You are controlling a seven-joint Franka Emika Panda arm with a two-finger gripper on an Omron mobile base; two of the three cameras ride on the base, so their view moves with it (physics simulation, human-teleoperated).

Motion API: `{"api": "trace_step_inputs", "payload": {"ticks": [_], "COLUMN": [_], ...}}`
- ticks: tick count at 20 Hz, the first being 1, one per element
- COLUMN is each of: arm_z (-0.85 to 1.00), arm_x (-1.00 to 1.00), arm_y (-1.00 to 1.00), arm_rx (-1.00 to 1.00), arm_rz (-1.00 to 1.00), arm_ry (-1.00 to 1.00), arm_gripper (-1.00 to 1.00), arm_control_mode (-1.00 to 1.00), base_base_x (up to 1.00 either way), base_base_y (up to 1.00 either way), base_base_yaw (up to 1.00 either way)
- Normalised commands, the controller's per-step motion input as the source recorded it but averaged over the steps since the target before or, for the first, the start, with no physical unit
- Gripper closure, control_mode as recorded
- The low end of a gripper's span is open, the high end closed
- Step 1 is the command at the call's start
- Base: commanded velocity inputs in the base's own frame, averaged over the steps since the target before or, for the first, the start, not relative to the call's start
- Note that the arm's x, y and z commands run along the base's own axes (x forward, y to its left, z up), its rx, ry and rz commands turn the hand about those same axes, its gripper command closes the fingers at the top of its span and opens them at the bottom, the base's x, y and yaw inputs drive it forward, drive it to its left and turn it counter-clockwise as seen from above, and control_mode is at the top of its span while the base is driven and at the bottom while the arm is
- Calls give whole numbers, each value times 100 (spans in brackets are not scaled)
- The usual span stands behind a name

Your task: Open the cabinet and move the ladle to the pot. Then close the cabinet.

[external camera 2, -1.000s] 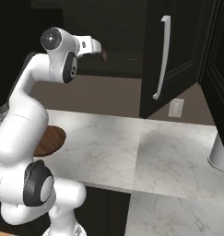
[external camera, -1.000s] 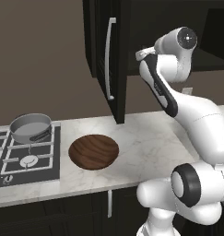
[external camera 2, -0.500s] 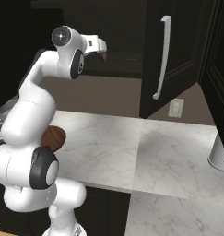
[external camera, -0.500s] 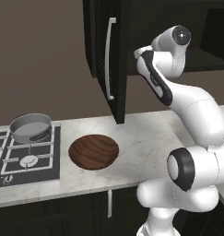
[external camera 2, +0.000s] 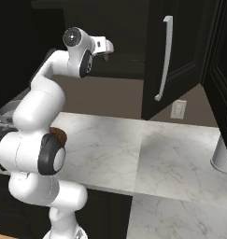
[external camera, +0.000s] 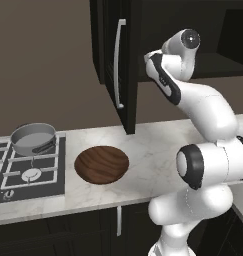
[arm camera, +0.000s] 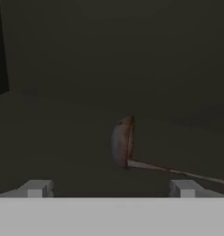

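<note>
While the claw [arm camera: 111,188] is sitting spread wide, that small dark brown round-scoop ladle [arm camera: 123,143] is looking light and stiff; I'd be pinching its thin stem.

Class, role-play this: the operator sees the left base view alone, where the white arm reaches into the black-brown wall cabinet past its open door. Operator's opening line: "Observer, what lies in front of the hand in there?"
Observer: In the hand view, the small ladle with a dark brown round scoop and thin stem lies on the dark shelf ahead of the gripper.
Operator: Is it gripped yet?
Observer: No. The jaws are open, and the scoop sits beyond the fingertips, untouched.
Operator: Which way does the stem run?
Observer: From the scoop toward the hand view's lower right, passing above one fingertip.
Operator: Is the other cabinet door open?
Observer: Yes. The right base view shows that door swung out, its pale bar handle facing us.
</note>
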Motion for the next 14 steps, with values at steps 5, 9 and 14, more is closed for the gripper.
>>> {"api": "trace_step_inputs", "payload": {"ticks": [5,9,14], "arm_z": [-11,-1,-1], "arm_x": [44,36,31], "arm_y": [-3,-9,-8], "arm_rx": [0,0,0], "arm_rz": [0,0,0], "arm_ry": [2,6,9], "arm_gripper": [-100,-100,-100], "arm_control_mode": [-100,-100,-100], "base_base_x": [0,0,0], "base_base_y": [0,0,0], "base_base_yaw": [0,0,0]}}
